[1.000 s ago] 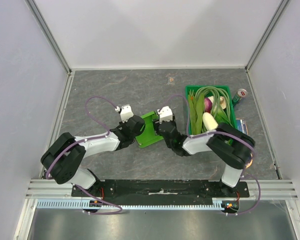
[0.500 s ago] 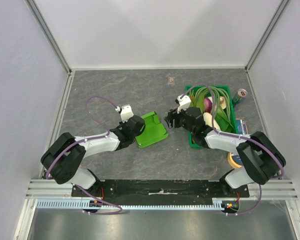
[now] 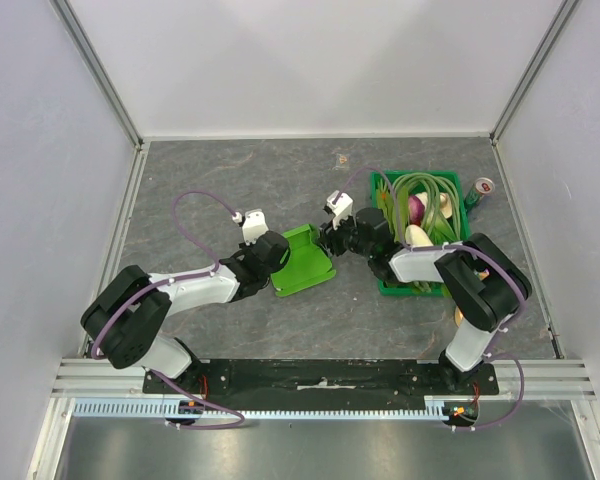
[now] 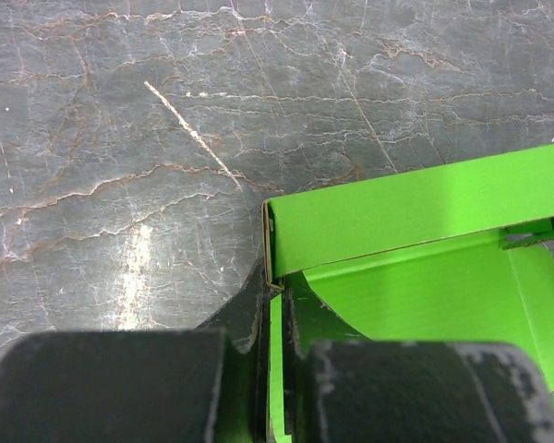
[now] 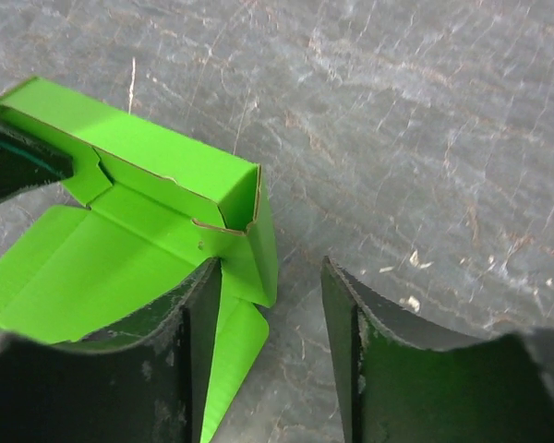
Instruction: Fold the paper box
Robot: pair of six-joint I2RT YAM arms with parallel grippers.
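The right pincer (image 5: 270,277), spread, is back at the paper box (image 5: 148,148) corner to continue folding; the left pincer (image 4: 277,314) pinches its wall.

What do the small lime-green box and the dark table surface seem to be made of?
The small lime-green box looks like thin matte card: its cut edges show a pale brownish core and its creases are sharp. The dark grey table surface looks like stone or stone-patterned laminate, slightly glossy: pale veins and a soft reflection; which, I cannot tell.
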